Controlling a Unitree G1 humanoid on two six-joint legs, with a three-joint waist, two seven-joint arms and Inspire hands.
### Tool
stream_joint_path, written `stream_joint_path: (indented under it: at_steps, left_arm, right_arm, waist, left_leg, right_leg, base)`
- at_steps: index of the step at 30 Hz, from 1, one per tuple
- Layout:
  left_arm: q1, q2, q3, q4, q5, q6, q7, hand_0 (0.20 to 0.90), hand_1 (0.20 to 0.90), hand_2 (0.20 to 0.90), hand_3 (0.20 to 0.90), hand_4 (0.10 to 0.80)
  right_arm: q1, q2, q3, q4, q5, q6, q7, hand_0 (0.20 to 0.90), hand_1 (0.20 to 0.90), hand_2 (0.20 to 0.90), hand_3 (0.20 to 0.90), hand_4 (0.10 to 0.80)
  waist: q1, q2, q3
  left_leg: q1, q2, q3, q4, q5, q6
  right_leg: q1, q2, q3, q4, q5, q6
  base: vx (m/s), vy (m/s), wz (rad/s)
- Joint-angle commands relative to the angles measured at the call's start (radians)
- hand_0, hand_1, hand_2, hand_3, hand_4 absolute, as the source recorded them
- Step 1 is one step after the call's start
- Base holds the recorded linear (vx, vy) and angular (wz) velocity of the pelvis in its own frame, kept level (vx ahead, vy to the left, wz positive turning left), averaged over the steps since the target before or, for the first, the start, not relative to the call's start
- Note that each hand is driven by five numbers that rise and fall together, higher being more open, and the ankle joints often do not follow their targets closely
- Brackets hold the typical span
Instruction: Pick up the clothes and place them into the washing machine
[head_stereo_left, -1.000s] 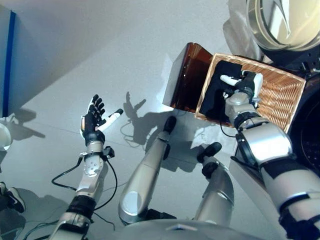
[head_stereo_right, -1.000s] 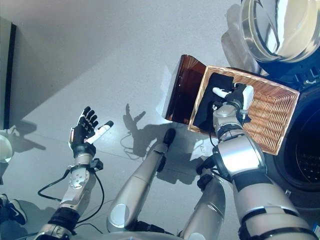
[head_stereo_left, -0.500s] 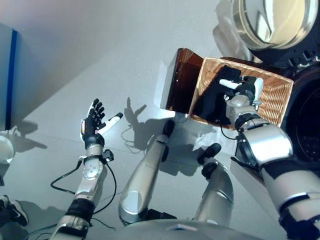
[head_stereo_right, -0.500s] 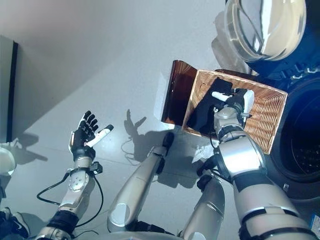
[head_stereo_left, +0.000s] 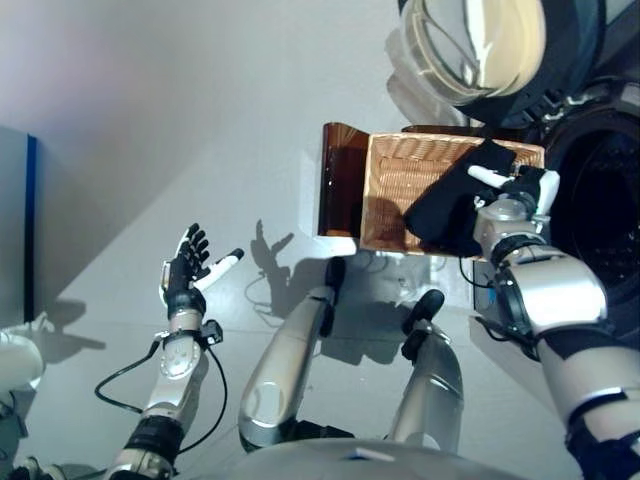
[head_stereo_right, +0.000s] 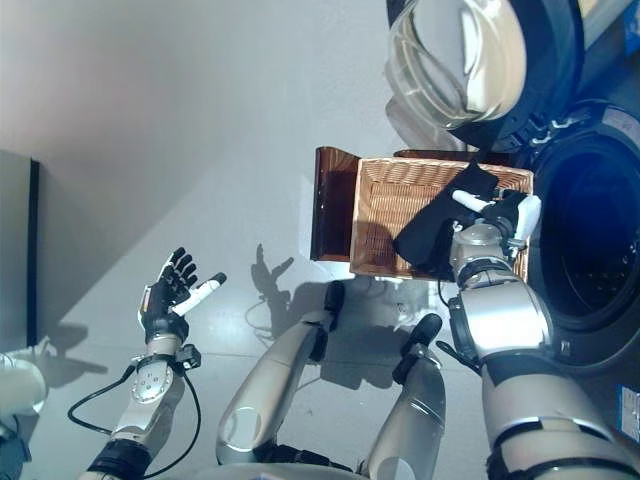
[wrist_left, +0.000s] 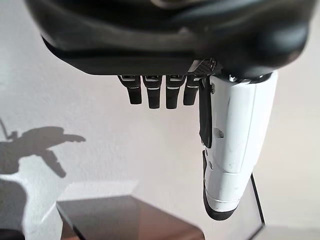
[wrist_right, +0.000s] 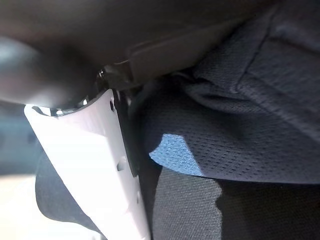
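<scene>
A dark garment hangs from my right hand, whose fingers and thumb are curled into it, above the right end of the wicker basket. In the right wrist view the dark cloth lies pressed against the hand beside its white thumb cover. The basket rests on a low dark brown box beside the washing machine, whose drum opening lies just right of the hand. My left hand is open and empty, raised over the floor at the left; it also shows in the left wrist view.
The machine's round glass door stands open above the basket. A dark blue-edged panel stands at the far left. A white object lies at the lower left. Grey floor spreads between them.
The camera has shifted, bringing more of the machine's drum into view. My right hand has lifted the dark garment from the basket's left part to its right end, nearer the drum. The left hand stays open.
</scene>
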Motion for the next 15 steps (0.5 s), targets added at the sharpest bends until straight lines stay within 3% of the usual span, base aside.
stream_joint_path:
  at_steps: [1,8,11,15]
  left_arm:
    - [0.048,0.029,0.023,-0.008,-0.006,-0.059,-0.001,0.900,0.900,0.900,0.900,0.800]
    - [0.070,0.028,0.003,0.010,-0.011,-0.047,-0.022,0.900,0.900,0.900,0.900,0.800]
    - [0.074,0.030,-0.001,0.019,-0.014,-0.044,-0.026,0.900,0.900,0.900,0.900,0.800]
    - [0.071,0.020,-0.025,0.017,-0.019,-0.042,-0.031,0.900,0.900,0.900,0.900,0.800]
  right_arm:
    - [0.010,-0.119,0.031,-0.048,0.024,-0.084,-0.043,0.200,0.200,0.200,0.200,0.300]
    - [0.053,-0.101,-0.075,-0.096,0.223,-0.169,-0.027,0.200,0.200,0.200,0.200,0.300]
    - [0.079,-0.079,-0.140,-0.138,0.369,-0.230,-0.003,0.200,0.200,0.200,0.200,0.300]
    - [0.168,0.022,-0.262,-0.288,0.669,-0.373,0.091,0.200,0.200,0.200,0.200,0.300]
  waist:
    - [-0.003,0.069,-0.075]
    - [-0.022,0.096,-0.090]
    - [-0.023,0.101,-0.095]
    - [-0.035,0.114,-0.099]
  left_leg:
    - [-0.049,0.006,-0.028,-0.043,-0.012,-0.092]
    - [-0.023,0.005,-0.020,-0.059,-0.010,-0.093]
    - [-0.014,0.005,-0.017,-0.065,-0.011,-0.093]
    - [-0.002,0.006,-0.011,-0.073,-0.012,-0.092]
  right_leg:
    - [0.031,0.013,0.013,0.059,-0.120,-0.025]
    - [0.046,0.011,0.026,0.054,-0.123,-0.024]
    - [0.048,0.012,0.030,0.054,-0.125,-0.024]
    - [0.055,0.012,0.038,0.051,-0.128,-0.020]
  base:
    - [0.010,0.031,-0.12]
    - [0.010,0.010,-0.08]
    - [0.010,0.006,-0.03]
    - [0.001,0.003,-0.01]
